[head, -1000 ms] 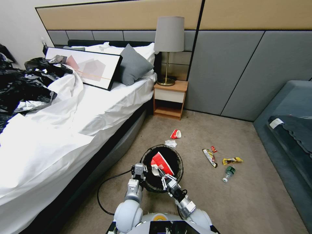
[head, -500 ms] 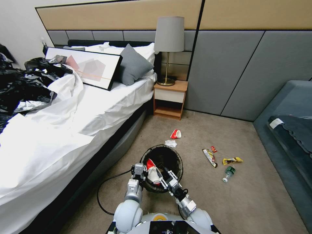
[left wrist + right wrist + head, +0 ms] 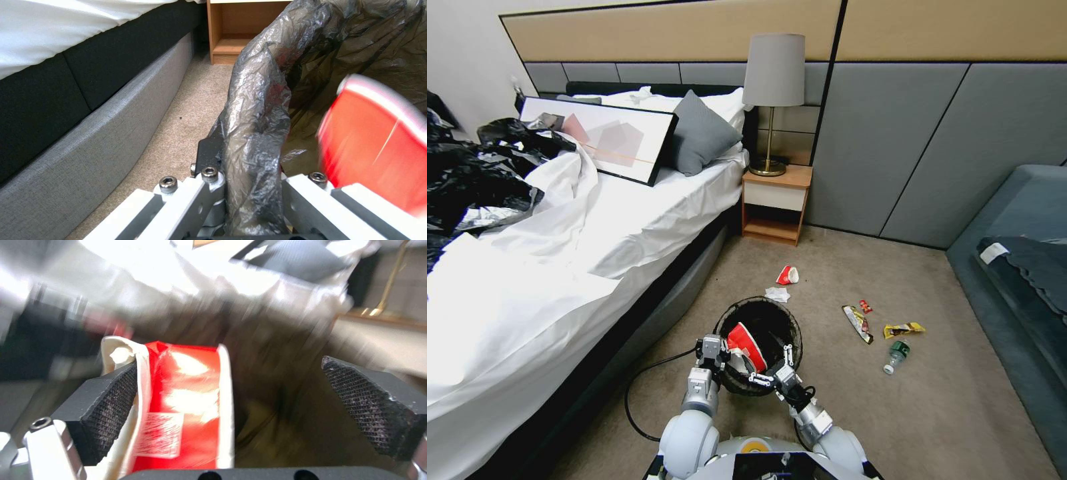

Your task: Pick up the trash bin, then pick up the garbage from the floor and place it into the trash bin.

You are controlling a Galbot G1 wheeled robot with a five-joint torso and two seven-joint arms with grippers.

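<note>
The trash bin (image 3: 787, 325), lined with a black bag, sits just in front of me on the carpet. My left gripper (image 3: 712, 349) is shut on its near rim, and the left wrist view shows the crinkled liner (image 3: 256, 133) pinched there. My right gripper (image 3: 770, 367) hangs open over the bin's mouth. A red-and-white paper cup (image 3: 746, 339) hangs on one of its fingers. More garbage lies on the floor beyond: another cup (image 3: 788, 274), a tissue (image 3: 777, 294), snack wrappers (image 3: 858, 323) and a small bottle (image 3: 896, 356).
The bed (image 3: 560, 267) runs along my left with black plastic sheets (image 3: 474, 180) on it. A nightstand (image 3: 776, 203) stands ahead and a blue sofa (image 3: 1014, 267) on the right. A black cable (image 3: 640, 390) loops on the carpet by the bed base.
My right gripper carried the red cup a little higher and spread its fingers. The left gripper and the bin stayed put.
</note>
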